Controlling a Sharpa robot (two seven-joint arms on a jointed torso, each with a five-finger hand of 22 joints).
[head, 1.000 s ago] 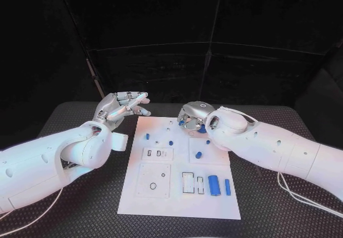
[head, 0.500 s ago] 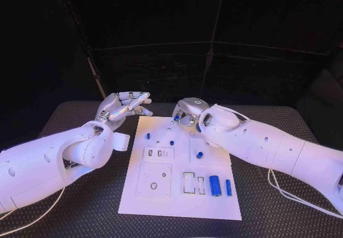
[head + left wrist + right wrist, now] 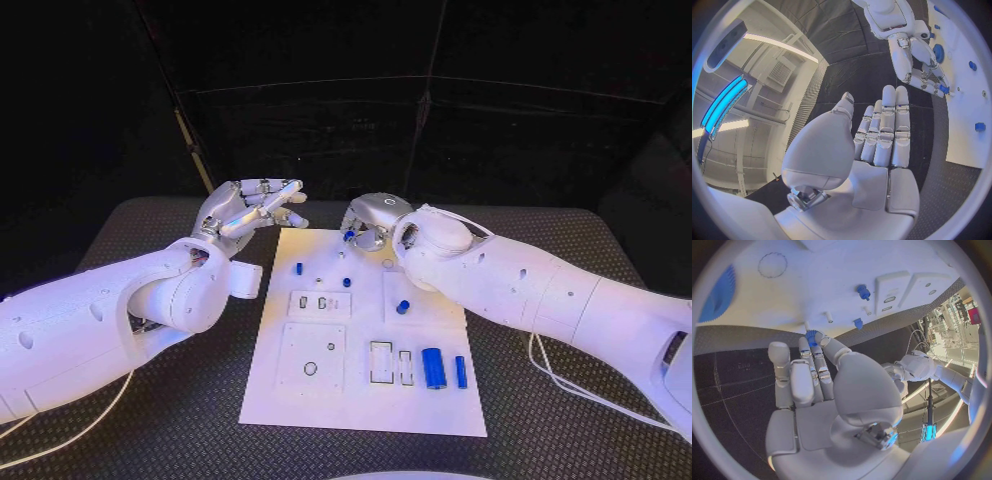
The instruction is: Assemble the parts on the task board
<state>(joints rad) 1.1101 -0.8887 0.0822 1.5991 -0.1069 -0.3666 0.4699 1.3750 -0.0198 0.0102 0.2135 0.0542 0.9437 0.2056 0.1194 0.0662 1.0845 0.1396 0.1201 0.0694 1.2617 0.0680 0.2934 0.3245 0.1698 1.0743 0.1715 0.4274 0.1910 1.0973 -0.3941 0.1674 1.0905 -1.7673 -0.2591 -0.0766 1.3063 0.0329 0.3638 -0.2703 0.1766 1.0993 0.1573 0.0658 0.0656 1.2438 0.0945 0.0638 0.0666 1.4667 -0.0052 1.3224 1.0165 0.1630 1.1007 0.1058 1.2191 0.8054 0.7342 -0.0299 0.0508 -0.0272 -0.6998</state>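
We see the right hand [image 3: 369, 222] pinching a small blue part [image 3: 811, 335] at the board [image 3: 361, 410] edge (left hand [image 3: 248, 212] empty, fingers apart); most parts lie loose.

Glossy white arms, silver left hand [image 3: 248, 212], right hand [image 3: 372, 222], thin white cables.

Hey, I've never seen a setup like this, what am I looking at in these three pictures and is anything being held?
This is a robot with two white arms, each ending in a silver hand, working at a black table. The square picture looks down from its head; the two round ones come from cameras behind each wrist. On the table lies a white rectangular task board with small blue parts, including a blue cylinder near its front edge. The right hand pinches a small blue toothed part at the board's far edge. The left hand hovers beside the board, fingers straight, holding nothing.
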